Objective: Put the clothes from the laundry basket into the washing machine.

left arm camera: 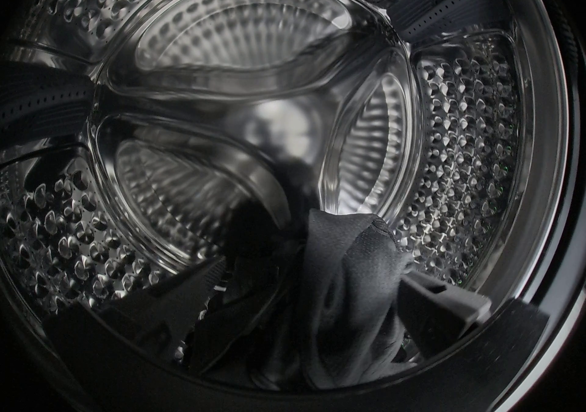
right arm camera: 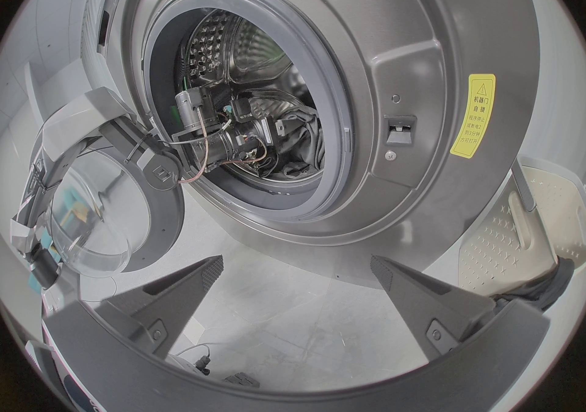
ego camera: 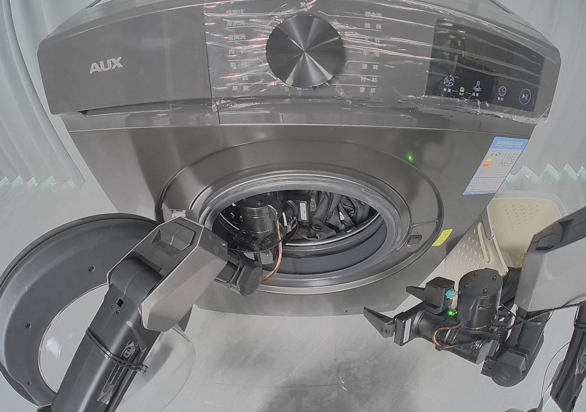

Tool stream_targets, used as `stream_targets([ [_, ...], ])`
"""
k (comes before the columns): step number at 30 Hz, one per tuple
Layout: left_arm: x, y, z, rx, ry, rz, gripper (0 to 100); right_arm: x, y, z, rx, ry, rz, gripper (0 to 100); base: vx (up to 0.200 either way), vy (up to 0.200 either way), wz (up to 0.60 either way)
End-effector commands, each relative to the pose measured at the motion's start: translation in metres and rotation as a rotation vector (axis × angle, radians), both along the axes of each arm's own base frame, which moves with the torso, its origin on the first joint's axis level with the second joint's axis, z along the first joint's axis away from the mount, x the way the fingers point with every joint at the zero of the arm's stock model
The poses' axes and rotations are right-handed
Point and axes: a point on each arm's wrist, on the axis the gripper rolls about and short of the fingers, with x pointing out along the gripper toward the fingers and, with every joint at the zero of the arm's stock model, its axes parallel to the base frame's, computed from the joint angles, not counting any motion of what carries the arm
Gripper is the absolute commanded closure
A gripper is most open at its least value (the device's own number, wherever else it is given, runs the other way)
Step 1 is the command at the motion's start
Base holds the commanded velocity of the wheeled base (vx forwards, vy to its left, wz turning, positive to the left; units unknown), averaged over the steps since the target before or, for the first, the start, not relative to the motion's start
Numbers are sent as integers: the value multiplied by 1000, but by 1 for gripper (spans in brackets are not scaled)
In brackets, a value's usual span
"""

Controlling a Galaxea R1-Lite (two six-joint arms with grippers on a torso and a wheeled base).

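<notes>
Clothes (left arm camera: 348,285), dark, lie inside the washing machine (ego camera: 140,151) between my left fingers (left arm camera: 439,309), spread wide; my right fingers (right arm camera: 427,297) gape wide too, right, near the laundry basket (ego camera: 525,218).

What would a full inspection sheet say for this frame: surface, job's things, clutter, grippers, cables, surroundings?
Surface: pale floor in front of the washing machine.
Job's things: door swung open; dark clothes lying in the drum; laundry basket beside the machine.
Clutter: nothing seen.
Grippers: left gripper open inside the drum, the clothes between its fingers; right gripper open, low, near the basket.
Cables: copper wire looped along the left wrist.
Surroundings: pale curtain behind the machine.
</notes>
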Motion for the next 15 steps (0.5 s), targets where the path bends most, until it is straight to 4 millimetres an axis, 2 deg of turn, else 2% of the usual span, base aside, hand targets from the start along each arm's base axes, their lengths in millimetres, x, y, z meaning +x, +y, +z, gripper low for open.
stream_targets([
  [1, -10, -2, 3, 16, 23, -11, 0, 0, 0, 0, 4, 4, -2, 0, 0, 0, 0],
  [9, -39, -6, 5, 64, 97, -52, 0, 0, 0, 0, 7, 4, -3, 0, 0, 0, 0],
  [10, -52, -8, 2, 87, 130, -69, 0, 0, 0, 1, 8, 3, -3, 0, 0, 0, 0],
  [15, -80, -9, 2, 125, 179, -106, 0, -1, -1, 1, 8, 3, -3, 0, 0, 0, 0],
])
